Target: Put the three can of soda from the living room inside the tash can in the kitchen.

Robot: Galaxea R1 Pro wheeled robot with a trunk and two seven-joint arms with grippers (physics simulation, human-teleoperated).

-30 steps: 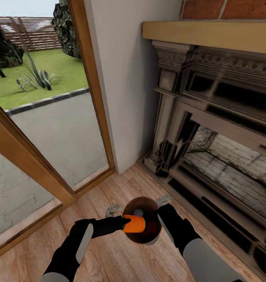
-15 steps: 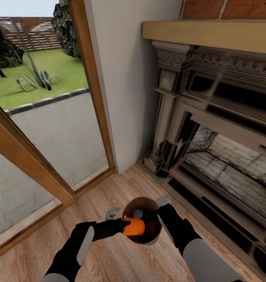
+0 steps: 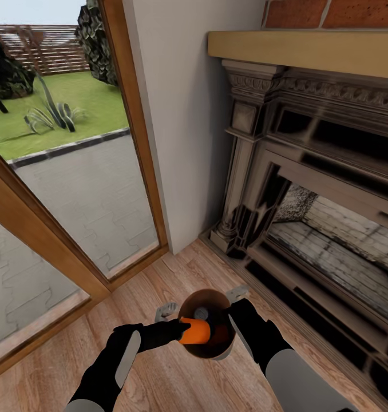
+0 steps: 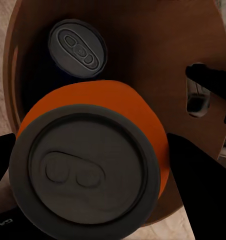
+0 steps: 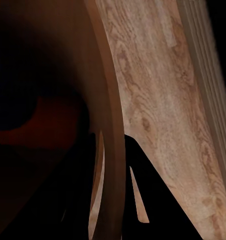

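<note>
Orange can point(image 3: 196, 331) lowered slightly, no label readable

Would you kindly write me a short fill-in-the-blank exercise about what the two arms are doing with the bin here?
1. The left gripper holds an ____ can over the bin.
2. The can already inside the bin has a ____ top.
3. The right gripper grips the bin's ____.
4. The bin is carried above a ____ floor.

Missing words: orange; silvery; rim; wood
</note>
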